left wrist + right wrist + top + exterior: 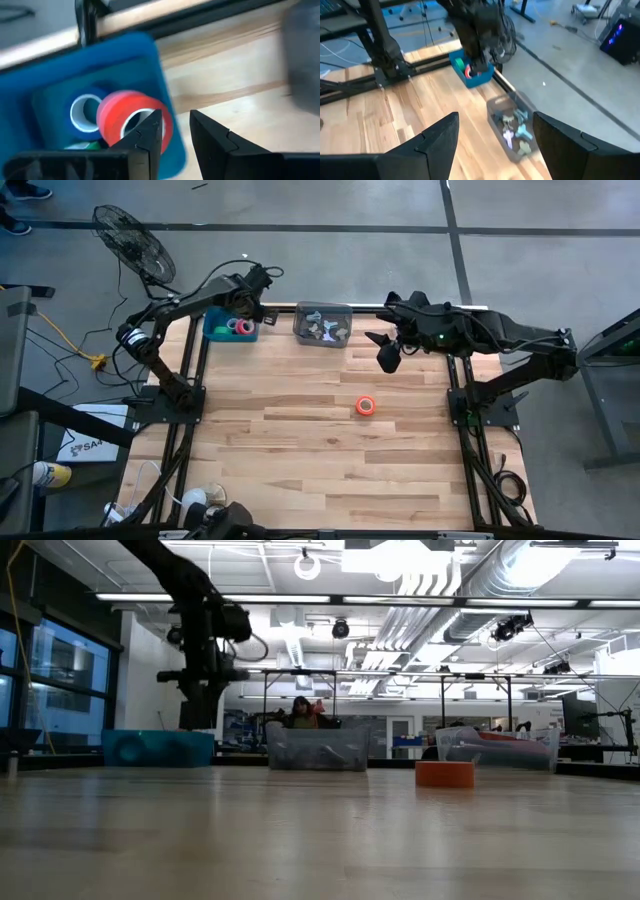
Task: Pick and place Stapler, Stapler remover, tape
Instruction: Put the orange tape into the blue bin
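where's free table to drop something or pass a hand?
Bare wood: the near half except its left corner, and left of the orange tape roll. Crowded along the far edge: blue bin under the left gripper, clear bin, right gripper beside it.

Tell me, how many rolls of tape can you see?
4: a red-orange roll, a blue roll and a green one in the blue plastic bin; an orange roll alone on the wooden table. More may be hidden.
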### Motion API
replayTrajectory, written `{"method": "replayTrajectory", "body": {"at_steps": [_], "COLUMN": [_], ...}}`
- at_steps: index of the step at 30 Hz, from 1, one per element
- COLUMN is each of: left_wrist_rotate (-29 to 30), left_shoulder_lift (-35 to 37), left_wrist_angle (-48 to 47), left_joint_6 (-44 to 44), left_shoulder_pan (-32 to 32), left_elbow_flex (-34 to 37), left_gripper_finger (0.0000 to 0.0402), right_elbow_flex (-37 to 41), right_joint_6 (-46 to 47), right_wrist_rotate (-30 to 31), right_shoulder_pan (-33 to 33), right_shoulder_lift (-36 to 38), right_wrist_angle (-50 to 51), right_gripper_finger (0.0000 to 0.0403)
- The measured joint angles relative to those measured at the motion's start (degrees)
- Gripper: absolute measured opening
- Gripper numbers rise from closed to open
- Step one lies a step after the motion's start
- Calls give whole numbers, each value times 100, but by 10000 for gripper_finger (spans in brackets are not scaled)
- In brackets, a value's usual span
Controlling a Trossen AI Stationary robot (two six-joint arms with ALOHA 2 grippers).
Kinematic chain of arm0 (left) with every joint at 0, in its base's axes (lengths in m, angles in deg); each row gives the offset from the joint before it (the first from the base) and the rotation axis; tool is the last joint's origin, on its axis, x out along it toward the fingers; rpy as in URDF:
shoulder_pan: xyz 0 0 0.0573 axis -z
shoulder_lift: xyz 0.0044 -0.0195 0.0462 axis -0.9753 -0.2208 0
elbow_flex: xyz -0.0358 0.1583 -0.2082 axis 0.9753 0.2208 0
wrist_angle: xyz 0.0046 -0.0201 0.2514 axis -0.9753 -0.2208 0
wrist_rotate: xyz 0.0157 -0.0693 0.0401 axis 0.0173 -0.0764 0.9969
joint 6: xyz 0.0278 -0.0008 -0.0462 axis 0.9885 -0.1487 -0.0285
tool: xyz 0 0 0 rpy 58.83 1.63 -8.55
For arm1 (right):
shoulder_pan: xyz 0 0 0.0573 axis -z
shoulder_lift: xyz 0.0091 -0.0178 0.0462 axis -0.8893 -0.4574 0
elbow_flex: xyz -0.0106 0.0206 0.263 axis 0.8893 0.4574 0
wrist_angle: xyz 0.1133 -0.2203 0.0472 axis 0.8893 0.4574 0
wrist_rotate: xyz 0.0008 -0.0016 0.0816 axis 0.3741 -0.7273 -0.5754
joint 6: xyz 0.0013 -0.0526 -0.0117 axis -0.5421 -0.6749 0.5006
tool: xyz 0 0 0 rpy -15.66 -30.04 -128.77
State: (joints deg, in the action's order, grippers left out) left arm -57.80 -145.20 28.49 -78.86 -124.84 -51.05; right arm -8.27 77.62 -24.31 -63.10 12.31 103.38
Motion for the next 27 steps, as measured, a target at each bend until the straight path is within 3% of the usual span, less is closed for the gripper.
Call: {"method": "replayTrajectory", "body": {"at_steps": [7,13,18,23,27], "left_wrist_rotate": [-168,-815,-1292,-2188,-2551], "left_shoulder_lift": [552,973,1135,1166,1168], "left_wrist_angle": [-5,-111,-365,-555,-535], "left_joint_6": [199,354,504,705,741], "left_shoulder_pan": [90,158,400,822,1257], "left_elbow_flex": [-389,-472,-488,-487,-486], "left_gripper_finger": [97,103,162,240,270], "right_elbow_flex": [159,784,1419,2163,2819], "right_joint_6": [566,861,1238,1451,1540], "right_wrist_rotate": [58,-246,-622,-1248,-1803], "right_shoulder_pan": [0,0,-9,-9,-10], "right_shoulder_lift": [0,0,-4,-4,-4], "right_wrist_angle": [440,369,294,26,-312], "right_gripper_finger": [245,245,245,245,245]}}
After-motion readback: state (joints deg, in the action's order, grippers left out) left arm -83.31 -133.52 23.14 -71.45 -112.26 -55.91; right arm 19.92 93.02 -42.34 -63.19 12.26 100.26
